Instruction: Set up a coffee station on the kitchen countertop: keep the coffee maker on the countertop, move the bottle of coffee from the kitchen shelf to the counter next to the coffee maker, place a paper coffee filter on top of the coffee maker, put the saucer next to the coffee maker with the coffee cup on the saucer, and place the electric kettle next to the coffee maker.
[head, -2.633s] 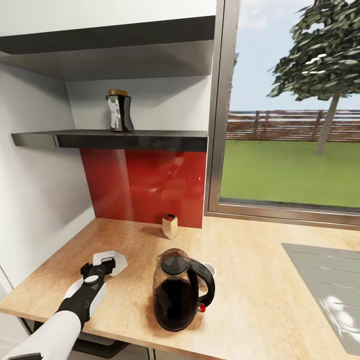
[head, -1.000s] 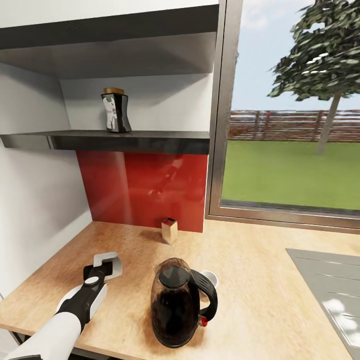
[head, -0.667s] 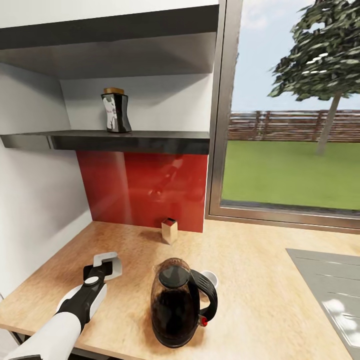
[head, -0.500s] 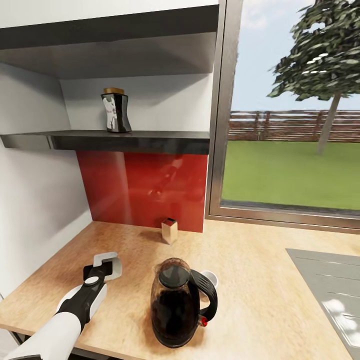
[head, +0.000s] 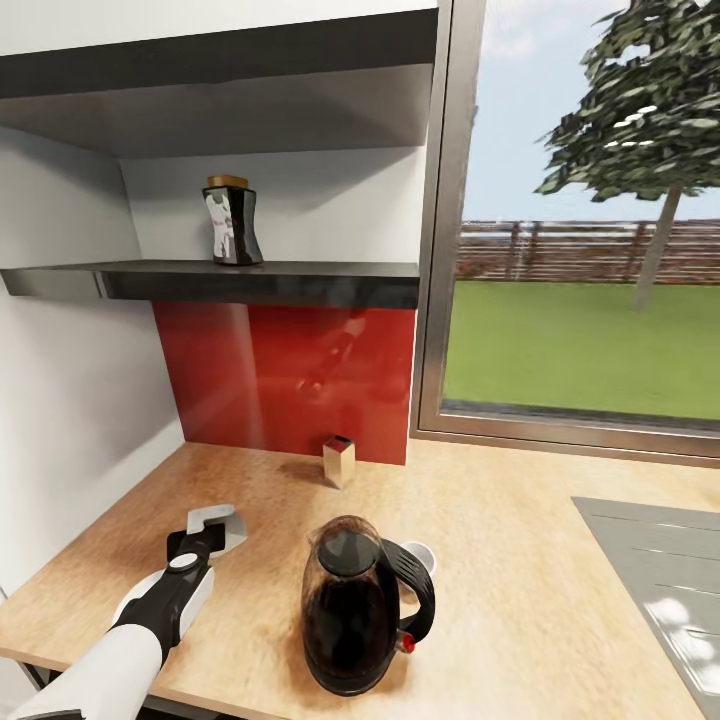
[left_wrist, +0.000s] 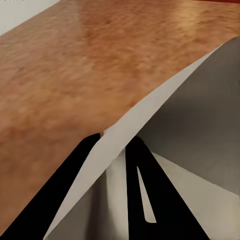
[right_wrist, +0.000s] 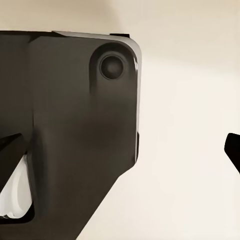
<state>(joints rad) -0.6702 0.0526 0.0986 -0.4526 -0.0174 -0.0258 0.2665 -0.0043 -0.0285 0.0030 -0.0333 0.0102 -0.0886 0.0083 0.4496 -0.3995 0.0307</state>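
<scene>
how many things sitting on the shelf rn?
1: the bottle of coffee stands upright toward the left part of the kitchen shelf. The shelf's left end is just inside the frame, and nothing else stands on it.

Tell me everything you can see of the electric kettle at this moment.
The electric kettle stands upright on the light wood-grain countertop, near its front edge. Its rounded body looks like clear glass and shows dark liquid filling most of it. The lid, base and loop handle are black, and a small red switch sits low beside the handle, which points toward the window side. No gripper touches it. A small white round object peeks out just behind it; whether they touch cannot be told.
</scene>
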